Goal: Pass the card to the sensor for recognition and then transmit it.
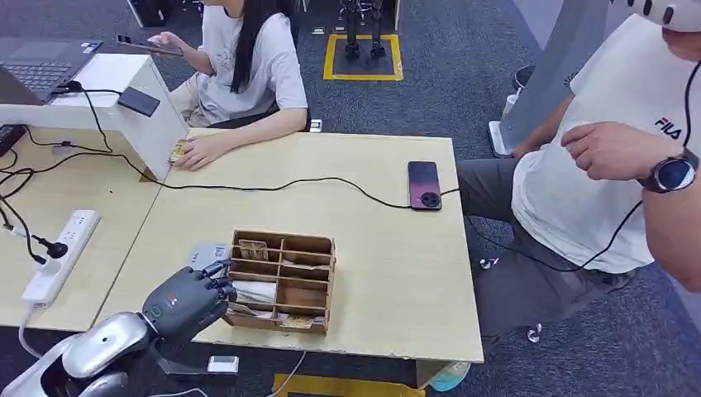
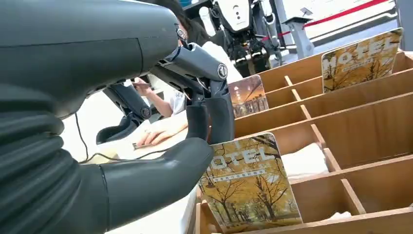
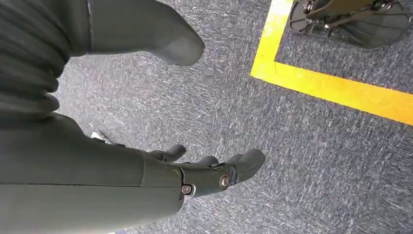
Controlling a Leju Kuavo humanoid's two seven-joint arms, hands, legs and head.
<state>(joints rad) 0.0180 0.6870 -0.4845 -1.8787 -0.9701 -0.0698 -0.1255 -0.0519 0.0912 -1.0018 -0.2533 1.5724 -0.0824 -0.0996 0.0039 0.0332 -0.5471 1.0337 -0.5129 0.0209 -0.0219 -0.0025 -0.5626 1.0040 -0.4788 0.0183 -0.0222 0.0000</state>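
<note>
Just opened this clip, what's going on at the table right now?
The robot's left hand is at the left end of a wooden card rack on the table. Its fingers are closing around a hotel card standing in a near slot; whether it grips the card yet is unclear. The right hand hangs open over the carpet. One person sits by the white sensor box, hand on the table; another sits to the right, near a phone.

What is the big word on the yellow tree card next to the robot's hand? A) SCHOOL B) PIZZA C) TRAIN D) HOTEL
D: the left wrist view shows HOTEL printed across the top of the card standing in the wooden organizer beside the left hand.
</note>
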